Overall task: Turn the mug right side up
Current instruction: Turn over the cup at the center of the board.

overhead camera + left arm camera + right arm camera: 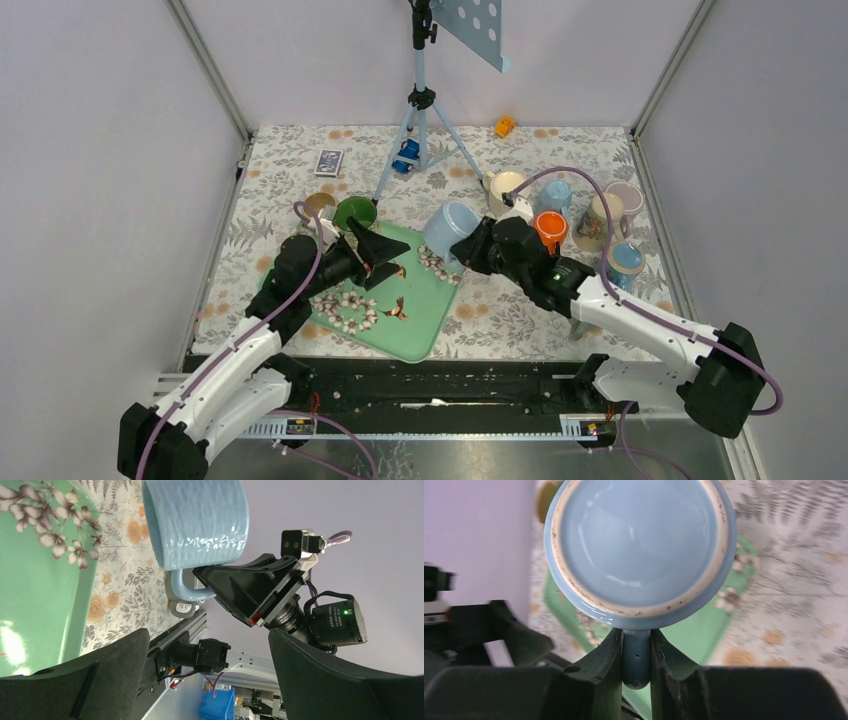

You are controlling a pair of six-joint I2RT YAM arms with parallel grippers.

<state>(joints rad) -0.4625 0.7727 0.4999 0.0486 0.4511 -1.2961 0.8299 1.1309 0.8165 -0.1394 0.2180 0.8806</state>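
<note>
As the right gripper [636, 647] clamps it by the handle [636, 667], light-blue mug [450, 228] hangs tilted at centre frame, over the right edge of the green floral tray [420, 325]; left gripper [388, 256], jaws spread wide, empty, just left of mug

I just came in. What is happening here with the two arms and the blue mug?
The right gripper is shut on the handle of the light blue mug and holds it tilted at the right edge of the green tray. The mug is not yet right side up. The left gripper is open over the tray and holds nothing.
</note>
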